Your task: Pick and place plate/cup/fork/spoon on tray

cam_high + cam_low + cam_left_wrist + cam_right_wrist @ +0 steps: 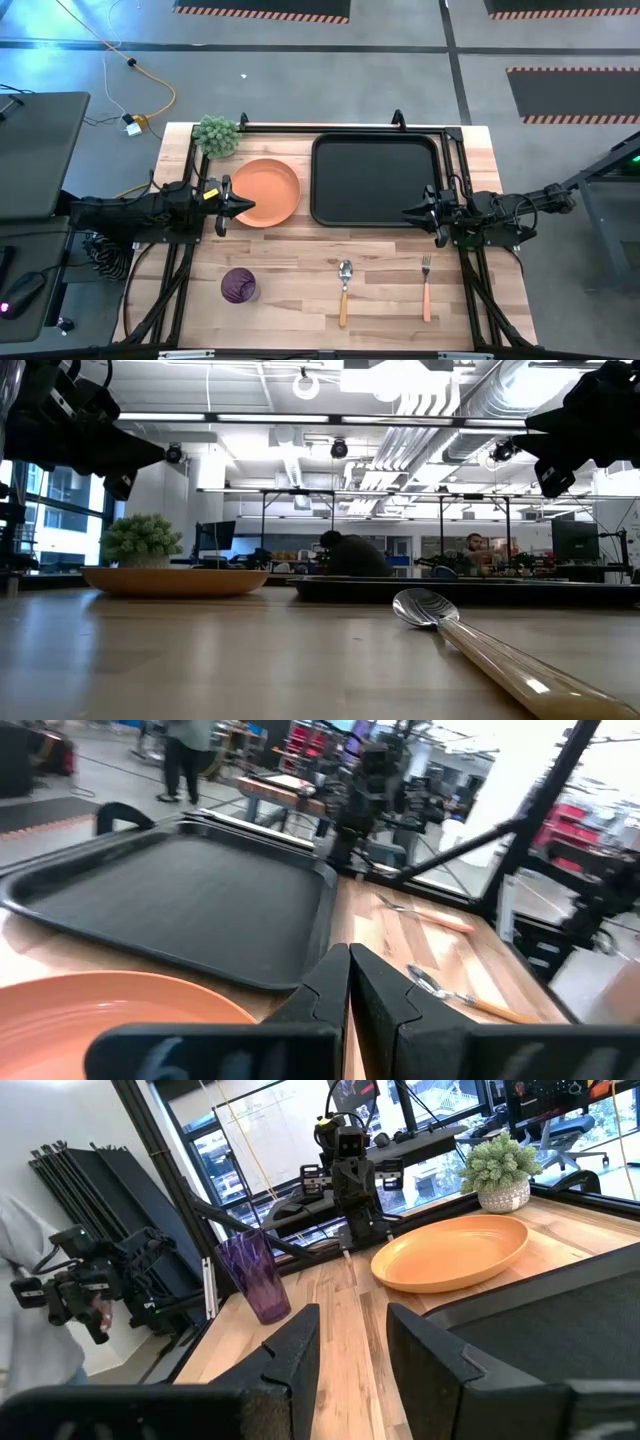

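The orange plate lies flat on the table left of the black tray, which holds nothing. The purple cup stands upright near the front left. The spoon and the fork lie in front of the tray, handles toward the near edge. My left gripper is shut and hangs above the plate's left rim, pointing right; in its wrist view the fingers meet. My right gripper is open over the tray's right rim, pointing left; it also shows in its wrist view. Both are raised clear of the table.
A green plant ball in a pot stands at the far left corner, just behind the plate. Black frame bars run along the far edge and both sides of the table. Bare wood lies between the cup and the spoon.
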Controlling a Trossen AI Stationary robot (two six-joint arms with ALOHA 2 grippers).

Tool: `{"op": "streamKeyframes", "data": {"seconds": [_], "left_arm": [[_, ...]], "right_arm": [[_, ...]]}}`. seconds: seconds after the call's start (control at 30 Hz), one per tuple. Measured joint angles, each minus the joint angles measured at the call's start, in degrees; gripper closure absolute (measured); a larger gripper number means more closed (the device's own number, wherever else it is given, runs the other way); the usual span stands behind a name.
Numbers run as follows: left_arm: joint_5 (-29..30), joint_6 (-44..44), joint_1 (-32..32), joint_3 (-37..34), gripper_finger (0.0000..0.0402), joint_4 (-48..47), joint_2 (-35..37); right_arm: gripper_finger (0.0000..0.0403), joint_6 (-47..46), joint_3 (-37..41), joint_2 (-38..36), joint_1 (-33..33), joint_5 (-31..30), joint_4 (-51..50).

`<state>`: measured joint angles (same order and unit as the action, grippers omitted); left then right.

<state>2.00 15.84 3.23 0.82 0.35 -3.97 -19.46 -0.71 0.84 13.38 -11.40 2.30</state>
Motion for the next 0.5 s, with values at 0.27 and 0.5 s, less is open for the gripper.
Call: {"op": "streamKeyframes", "data": {"seconds": [0.27, 0.5], "left_arm": [[2.82, 0.1, 0.06, 0.0, 0.0398, 0.52, 0.0], [2.87, 2.48, 0.06, 0.0, 0.0398, 0.55, 0.0]], "right_arm": [[0.0293, 0.0, 0.0, -0.02, -0.01, -0.02, 0.01], [0.0293, 0.0, 0.0, -0.01, -0.01, 0.0, -0.01]]}}
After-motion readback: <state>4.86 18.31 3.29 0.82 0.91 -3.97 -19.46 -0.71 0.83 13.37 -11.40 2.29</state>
